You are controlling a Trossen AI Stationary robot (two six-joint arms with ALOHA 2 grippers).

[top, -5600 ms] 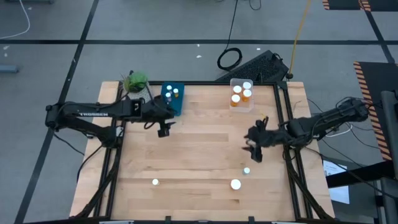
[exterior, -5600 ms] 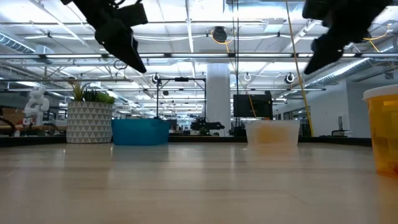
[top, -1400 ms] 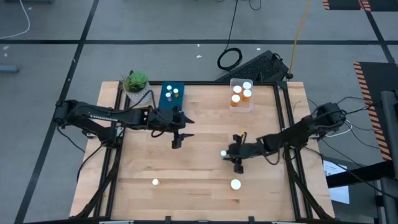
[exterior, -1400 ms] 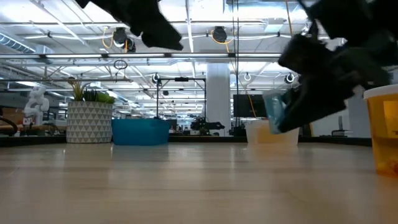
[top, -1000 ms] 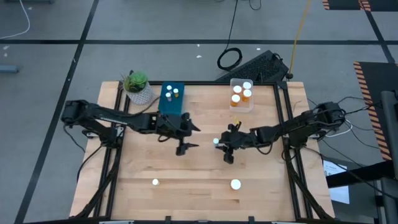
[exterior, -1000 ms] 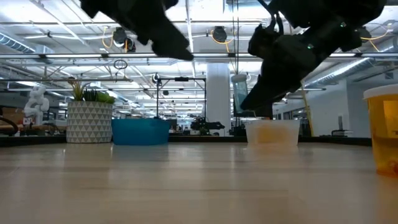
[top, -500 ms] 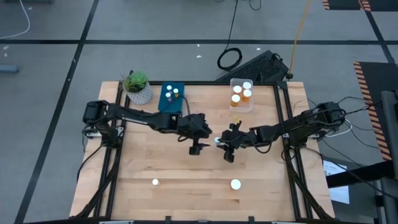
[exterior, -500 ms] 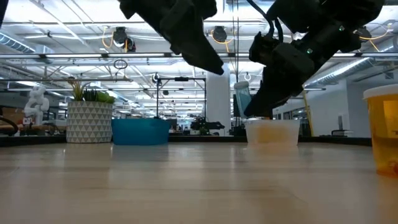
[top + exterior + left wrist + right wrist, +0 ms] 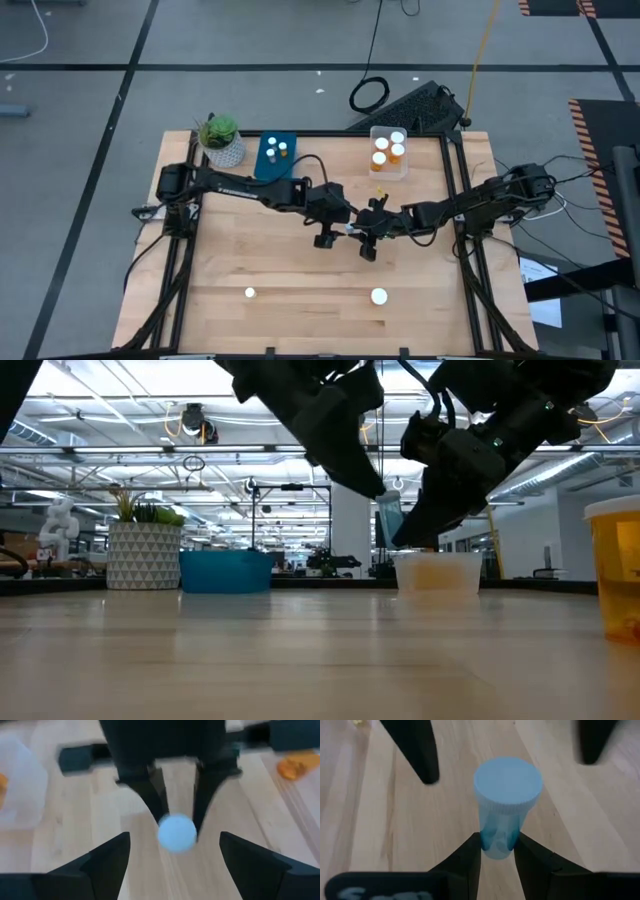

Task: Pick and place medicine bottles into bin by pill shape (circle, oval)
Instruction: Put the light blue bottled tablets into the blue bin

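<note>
Above the middle of the table (image 9: 300,270), the right hand (image 9: 496,851) grasps a pale blue bottle (image 9: 504,810) by its base, cap facing the released left hand (image 9: 175,851) close opposite.

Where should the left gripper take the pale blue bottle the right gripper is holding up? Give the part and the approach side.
The capped end. The right gripper pinches the pale blue bottle by its lower body, so only the round white cap and the neck under it are free. The left gripper, open, faces the cap head-on; it should probably come straight along the bottle's axis and close across the cap.
</note>
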